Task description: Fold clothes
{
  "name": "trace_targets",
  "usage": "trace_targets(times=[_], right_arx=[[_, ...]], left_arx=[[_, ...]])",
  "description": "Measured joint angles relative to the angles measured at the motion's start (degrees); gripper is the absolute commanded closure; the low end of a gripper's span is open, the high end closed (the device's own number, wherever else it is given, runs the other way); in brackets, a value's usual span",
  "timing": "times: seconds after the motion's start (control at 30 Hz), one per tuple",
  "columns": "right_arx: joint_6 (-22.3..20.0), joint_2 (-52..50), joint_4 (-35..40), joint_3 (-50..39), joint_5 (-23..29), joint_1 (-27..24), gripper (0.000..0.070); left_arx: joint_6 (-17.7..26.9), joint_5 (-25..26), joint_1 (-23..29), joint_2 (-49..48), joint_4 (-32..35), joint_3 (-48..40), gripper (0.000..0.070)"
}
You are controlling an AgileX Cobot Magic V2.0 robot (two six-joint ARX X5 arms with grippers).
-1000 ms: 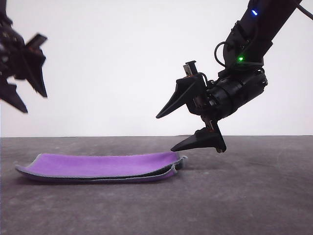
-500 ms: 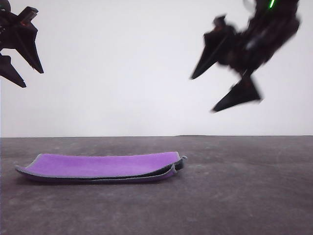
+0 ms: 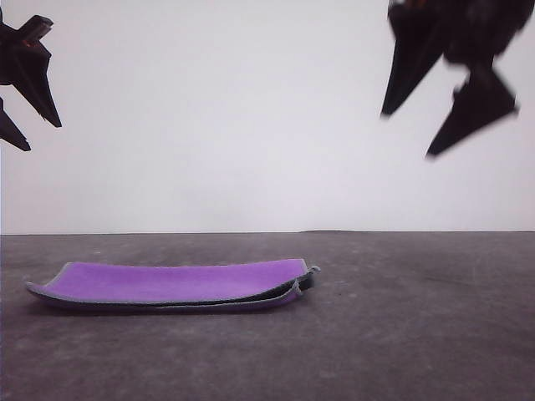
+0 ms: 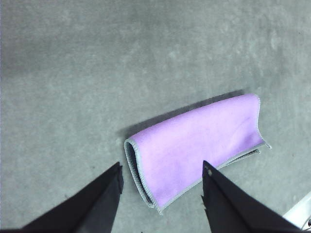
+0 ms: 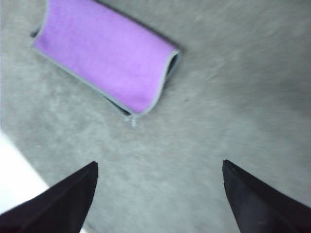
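**Folded cloth lies flat on the table, both grippers raised and spread**

Front view: the cloth (image 3: pixel 175 286) lies on the grey table (image 3: pixel 418 334), left of centre. It is folded in two, purple face up, with a dark grey layer showing at the open end on its right, where the stitched edges part slightly. The left gripper (image 3: pixel 25 117) hangs high at the left edge of the picture, its dark fingers apart and holding nothing. The right gripper (image 3: pixel 410 134) is high at upper right, blurred, its two fingers also apart and holding nothing. Both are well above the cloth, and nothing lies between them and it. A plain white wall (image 3: pixel 217 117) stands behind the table.

Left wrist view: the cloth (image 4: pixel 194 143) lies on the table (image 4: pixel 97 63), partly between the two dark fingertips (image 4: pixel 102 194) as seen from above, an open, stitched corner nearest them. The grey stitched edge runs around the purple face. The fingers are spread and clear of the cloth.

Right wrist view: the cloth (image 5: pixel 104 60) lies well away from the widely spread fingertips (image 5: pixel 68 194), bare table (image 5: pixel 218 87) between them. Its open end shows a dark gap between the layers. The picture is slightly blurred.
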Motion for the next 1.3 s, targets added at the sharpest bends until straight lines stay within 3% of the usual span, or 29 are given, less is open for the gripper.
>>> trace_targets(times=[0.1,0.27,0.47,0.83,1.2,1.3], right_arx=[[3.2,0.7,9.2,-8.4,-3.5,0.9,0.0186],[11.9,0.7,26.6,-17.9,-4.4,2.6,0.0187],[21.8,1.9,40.1,-21.3,-4.9,6.5,0.0189],[31.6,9.0,49.1,-21.3,-5.2,9.9,0.019],[35.4,12.5,52.8,-21.2,-6.1,11.1,0.0227],[36.0,13.2,53.9,-21.1,-7.0,12.0,0.0266]], left_arx=[[0.0,0.0,0.0,0.0,0.0,0.0,0.0385],[0.0,0.0,0.0,0.0,0.3,0.0,0.0385],[-0.5,0.0,0.0,0.0,0.3,0.0,0.0385],[-1.1,0.0,0.0,0.0,0.3,0.0,0.0385],[-1.2,0.0,0.0,0.0,0.3,0.0,0.0385],[-1.2,0.0,0.0,0.0,0.4,0.0,0.0385]])
